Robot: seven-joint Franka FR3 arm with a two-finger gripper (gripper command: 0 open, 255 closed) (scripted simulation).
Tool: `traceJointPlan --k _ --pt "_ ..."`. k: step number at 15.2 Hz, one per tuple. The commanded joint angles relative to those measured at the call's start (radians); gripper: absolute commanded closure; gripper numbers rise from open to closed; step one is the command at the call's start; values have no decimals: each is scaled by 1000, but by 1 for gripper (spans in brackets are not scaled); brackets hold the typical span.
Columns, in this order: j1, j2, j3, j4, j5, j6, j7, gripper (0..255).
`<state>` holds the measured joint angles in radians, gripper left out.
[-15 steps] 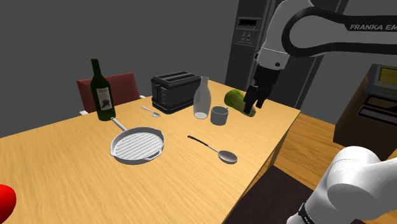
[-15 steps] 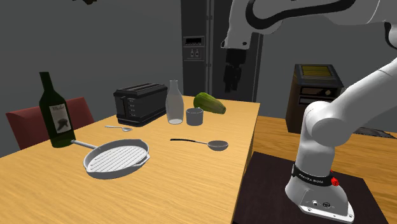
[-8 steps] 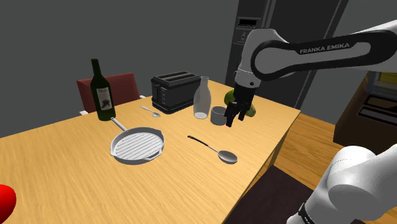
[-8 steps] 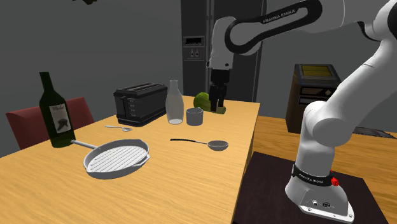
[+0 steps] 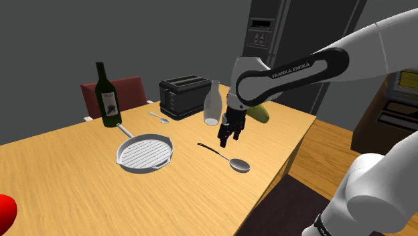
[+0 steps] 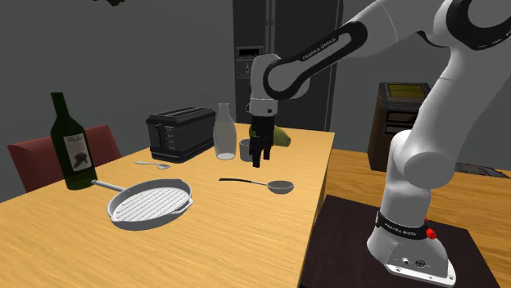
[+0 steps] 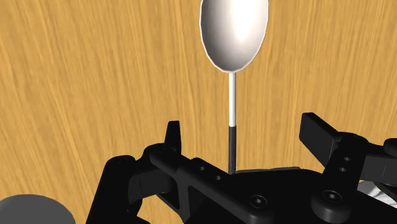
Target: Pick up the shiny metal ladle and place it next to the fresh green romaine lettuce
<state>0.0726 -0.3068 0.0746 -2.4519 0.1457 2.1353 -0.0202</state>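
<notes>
A silver ladle [image 5: 228, 159] with a dark handle end lies flat on the wooden table [image 5: 60, 174], its bowl [image 6: 281, 187] toward the stand side. The green lettuce [image 5: 260, 113] lies near the table's far corner, partly behind the arm; it shows again as green lettuce [image 6: 281, 135]. My black gripper [image 5: 228, 135] hangs open just above the ladle's handle, fingers pointing down. In the wrist view the ladle [image 7: 233, 51] runs away from the gripper [image 7: 245, 130], its dark handle end between the two spread fingers, untouched.
A grey grill pan [image 5: 144, 153], a dark wine bottle [image 5: 107, 97], a black toaster [image 5: 182, 96], a clear carafe [image 5: 212, 102] and a small spoon [image 5: 159, 119] stand further along the table. A grey cup [image 6: 246, 149] sits just behind the gripper. A red chair [image 5: 114, 94] stands beyond.
The arm has swung down from above the lettuce toward the shoulder view's left and now hovers low over the ladle's handle. The ladle has not moved.
</notes>
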Motion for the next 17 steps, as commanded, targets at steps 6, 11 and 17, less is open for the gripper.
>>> traceJointPlan --k 6,11,17 --pt "13 153 14 3 16 136 -10 0" --pt "17 184 18 -18 21 189 -12 0" --pt "17 184 18 -17 21 188 -12 0"
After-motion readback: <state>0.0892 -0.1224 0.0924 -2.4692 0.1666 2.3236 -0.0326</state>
